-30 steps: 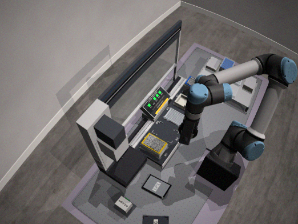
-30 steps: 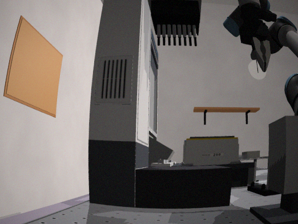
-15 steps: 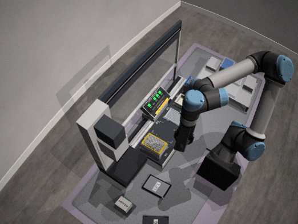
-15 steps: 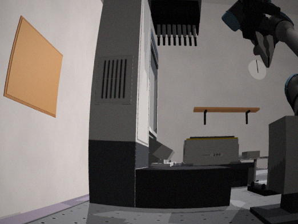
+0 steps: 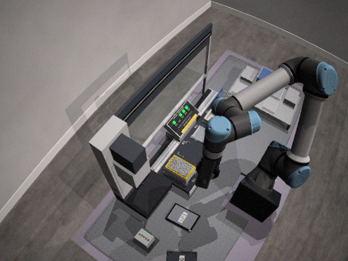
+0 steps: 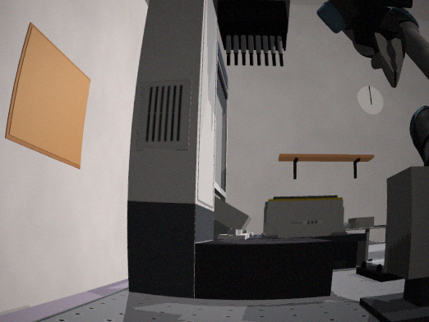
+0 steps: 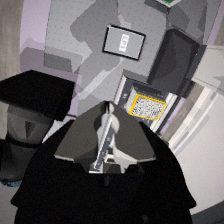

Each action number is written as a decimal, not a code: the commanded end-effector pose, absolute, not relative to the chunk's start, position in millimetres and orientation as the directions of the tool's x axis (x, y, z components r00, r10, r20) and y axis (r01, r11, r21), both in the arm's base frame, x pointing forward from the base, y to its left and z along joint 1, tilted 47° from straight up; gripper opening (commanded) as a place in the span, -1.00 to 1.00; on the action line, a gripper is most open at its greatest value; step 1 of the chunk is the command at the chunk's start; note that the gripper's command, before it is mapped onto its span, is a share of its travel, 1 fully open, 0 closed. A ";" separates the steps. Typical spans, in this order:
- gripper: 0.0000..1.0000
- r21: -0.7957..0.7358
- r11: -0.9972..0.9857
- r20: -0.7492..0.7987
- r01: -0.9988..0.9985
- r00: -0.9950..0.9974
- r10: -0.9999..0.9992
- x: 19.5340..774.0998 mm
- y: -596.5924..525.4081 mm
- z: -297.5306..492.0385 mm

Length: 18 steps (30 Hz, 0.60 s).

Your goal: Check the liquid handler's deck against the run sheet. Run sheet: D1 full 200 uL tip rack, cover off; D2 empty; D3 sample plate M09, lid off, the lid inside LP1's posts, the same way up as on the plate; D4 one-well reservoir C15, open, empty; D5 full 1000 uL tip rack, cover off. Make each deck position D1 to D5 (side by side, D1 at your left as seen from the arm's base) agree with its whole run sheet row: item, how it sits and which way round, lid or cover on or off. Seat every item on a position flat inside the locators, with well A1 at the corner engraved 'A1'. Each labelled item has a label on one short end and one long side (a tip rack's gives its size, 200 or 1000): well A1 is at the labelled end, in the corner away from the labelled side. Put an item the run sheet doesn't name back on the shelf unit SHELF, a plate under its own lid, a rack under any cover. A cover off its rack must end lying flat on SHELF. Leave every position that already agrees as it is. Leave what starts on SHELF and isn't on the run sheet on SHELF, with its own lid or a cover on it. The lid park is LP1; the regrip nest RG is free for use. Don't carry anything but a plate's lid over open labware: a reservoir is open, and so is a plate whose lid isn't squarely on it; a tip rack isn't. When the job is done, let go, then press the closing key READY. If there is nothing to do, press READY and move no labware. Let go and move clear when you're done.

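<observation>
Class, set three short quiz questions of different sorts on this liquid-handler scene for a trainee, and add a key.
1. True or false: the gripper carries a plate lid.
2. What number is printed on the yellow-topped tip rack?
3. The READY key sits: A) on the shelf unit; B) on the table near the LP1 lid park; C) on the deck.

Key: 1 false, it is shut and holds nothing; 2 200; 3 B.
</observation>
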<state>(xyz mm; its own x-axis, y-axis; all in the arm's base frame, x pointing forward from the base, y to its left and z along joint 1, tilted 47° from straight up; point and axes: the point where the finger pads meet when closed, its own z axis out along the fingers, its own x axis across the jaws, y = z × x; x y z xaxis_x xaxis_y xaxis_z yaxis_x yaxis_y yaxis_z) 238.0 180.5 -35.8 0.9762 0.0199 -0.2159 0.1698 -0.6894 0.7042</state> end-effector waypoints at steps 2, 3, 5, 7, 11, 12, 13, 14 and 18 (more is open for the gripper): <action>-1.00 0.704 -0.689 -0.215 0.169 0.976 0.020 240.1 201.5 -58.6; -1.00 0.704 -0.689 -0.215 0.169 0.976 0.020 240.4 204.9 -62.3; -1.00 0.704 -0.689 -0.215 0.169 0.976 0.020 240.4 205.4 -62.8; -1.00 0.704 -0.689 -0.215 0.169 0.976 0.020 240.4 205.5 -62.8; -1.00 0.704 -0.689 -0.215 0.169 0.976 0.020 240.4 205.4 -62.8; -1.00 0.704 -0.689 -0.215 0.169 0.976 0.020 240.4 205.4 -62.8; -1.00 0.709 -0.690 -0.201 0.150 0.980 0.006 240.7 208.8 -66.5; -1.00 0.712 -0.690 -0.187 0.130 0.982 -0.008 240.9 212.2 -70.2; -1.00 0.722 -0.688 -0.145 0.073 0.988 -0.047 241.8 225.8 -84.9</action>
